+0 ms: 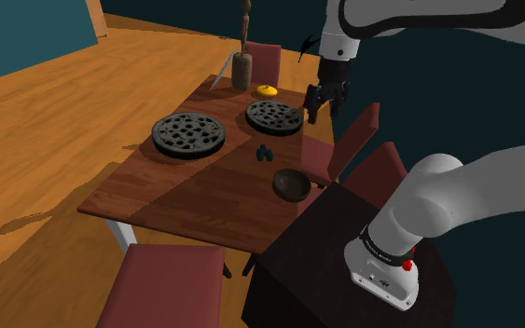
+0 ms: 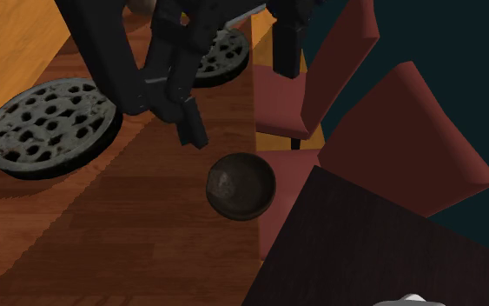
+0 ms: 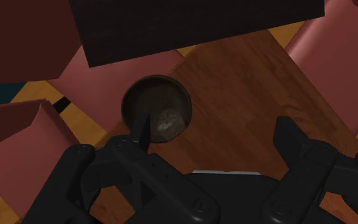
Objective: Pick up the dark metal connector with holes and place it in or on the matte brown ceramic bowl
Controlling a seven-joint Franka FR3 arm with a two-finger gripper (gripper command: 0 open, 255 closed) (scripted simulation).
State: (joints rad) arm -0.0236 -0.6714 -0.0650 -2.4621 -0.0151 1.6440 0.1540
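The dark connector [image 1: 265, 154] is a small black piece lying on the brown table [image 1: 186, 191] between the two round trivets and the bowl. Near the table's edge by the stand sits the dark brown bowl [image 1: 291, 184] [image 2: 241, 185] [image 3: 156, 109], with nothing in it. My black gripper [image 1: 324, 112] [image 2: 181, 113] [image 3: 214, 124] hangs high above the table's edge by the red chairs, well above and beyond the connector. In the wrist view its fingers [image 3: 141, 130] stand apart with nothing between them, and the bowl lies below them.
Two round perforated dark trivets [image 1: 188, 134] [image 1: 273, 116] lie on the table. A yellow object [image 1: 268, 90] and a tall brown grinder-like piece [image 1: 241, 65] stand at the far end. Red chairs [image 1: 349, 140] [image 2: 407, 130] line the table's side near the dark stand [image 1: 353, 270].
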